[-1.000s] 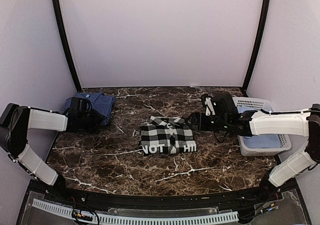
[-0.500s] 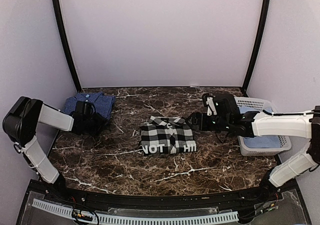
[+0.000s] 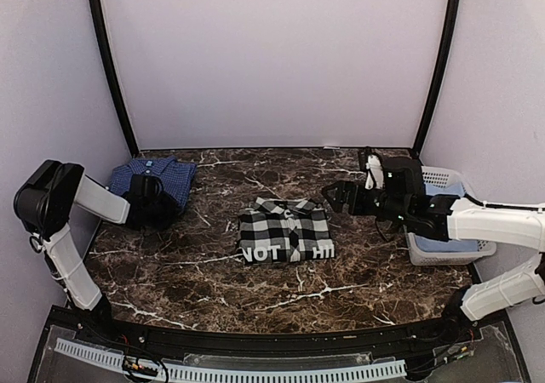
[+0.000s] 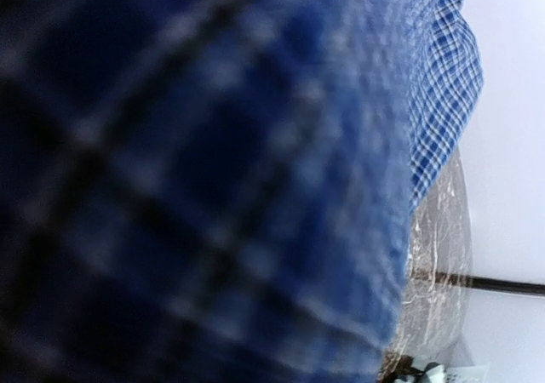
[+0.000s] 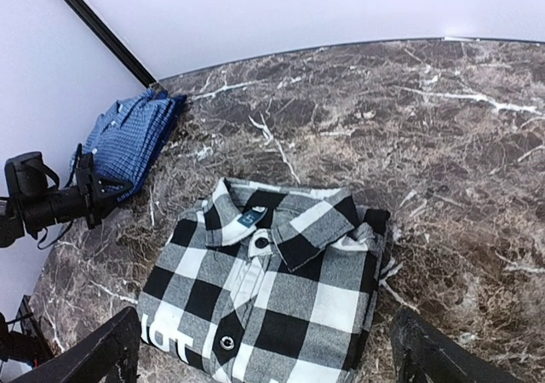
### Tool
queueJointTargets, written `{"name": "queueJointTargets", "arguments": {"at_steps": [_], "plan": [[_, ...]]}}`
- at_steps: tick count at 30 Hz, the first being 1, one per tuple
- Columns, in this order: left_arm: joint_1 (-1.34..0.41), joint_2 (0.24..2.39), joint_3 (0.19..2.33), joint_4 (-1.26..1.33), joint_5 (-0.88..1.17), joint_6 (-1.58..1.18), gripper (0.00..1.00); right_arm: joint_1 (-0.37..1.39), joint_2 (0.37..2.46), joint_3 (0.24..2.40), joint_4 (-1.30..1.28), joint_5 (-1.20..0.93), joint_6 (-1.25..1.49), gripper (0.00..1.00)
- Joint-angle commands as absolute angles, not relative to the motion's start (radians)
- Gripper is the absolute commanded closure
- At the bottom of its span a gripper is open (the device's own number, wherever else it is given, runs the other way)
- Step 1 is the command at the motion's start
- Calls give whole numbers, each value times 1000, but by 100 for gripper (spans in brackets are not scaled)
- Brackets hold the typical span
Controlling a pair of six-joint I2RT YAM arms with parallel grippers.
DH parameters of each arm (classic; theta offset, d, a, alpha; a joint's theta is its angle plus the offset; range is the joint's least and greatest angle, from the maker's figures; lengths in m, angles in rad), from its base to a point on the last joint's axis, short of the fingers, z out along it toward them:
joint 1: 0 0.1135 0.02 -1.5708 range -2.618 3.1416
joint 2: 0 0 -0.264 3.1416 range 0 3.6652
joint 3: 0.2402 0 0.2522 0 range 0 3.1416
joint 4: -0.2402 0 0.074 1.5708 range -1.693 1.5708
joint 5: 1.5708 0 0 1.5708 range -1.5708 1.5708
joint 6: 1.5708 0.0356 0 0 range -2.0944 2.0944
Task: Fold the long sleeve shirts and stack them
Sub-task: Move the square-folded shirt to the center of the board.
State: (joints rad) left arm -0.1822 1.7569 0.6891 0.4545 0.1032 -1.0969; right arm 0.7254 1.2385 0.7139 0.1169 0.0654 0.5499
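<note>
Brown marble table (image 3: 255, 289) carries a white basket (image 3: 436, 177) at 3 o'clock. The black-and-white checked shirt (image 3: 283, 230) lies folded at centre, the dark blue shirt (image 3: 173, 171) folded at 10 o'clock. The left gripper (image 3: 163, 202) meets the blue shirt's near edge, its jaws unreadable. The right gripper (image 3: 335, 197) hovers spread wide at the checked shirt's 2 o'clock.

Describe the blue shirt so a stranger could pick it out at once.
Start at the dark marble table and go to its far left corner. The dark blue shirt lying there has a fine check, unlike the big black-and-white checked shirt at the centre.
</note>
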Motion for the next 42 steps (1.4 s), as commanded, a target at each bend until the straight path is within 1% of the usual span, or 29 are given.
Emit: {"name": "queueJointTargets", "arguments": {"at_steps": [1,4,7,12,16,20,22,23,25,28,36,42], "plan": [[-176,1746,688,428,100,-1066,100,721,1175,687,204,134,523,1],[-176,1695,665,406,98,-1066,100,719,1141,666,241,162,521,1],[-177,1619,593,391,90,-1088,100,719,1110,644,276,171,519,1],[-185,1427,479,306,75,-1113,100,719,1100,636,300,158,497,1],[-225,1261,402,208,28,-1157,100,719,1108,637,314,135,487,2],[-322,1092,335,82,-72,-1269,100,719,1120,643,327,103,487,1],[-433,1013,301,42,-128,-1349,100,719,1129,648,326,87,486,1],[-461,973,289,35,-160,-1379,100,719,1133,649,326,80,487,1],[-542,944,263,27,-194,-1453,100,719,1140,650,325,63,488,1],[-630,964,268,30,-218,-1500,100,719,1148,652,320,51,488,1],[-765,1179,366,113,-202,-1494,100,714,1137,629,319,86,484,1],[-796,1262,411,151,-185,-1465,100,703,1228,705,184,107,499,1]]}}
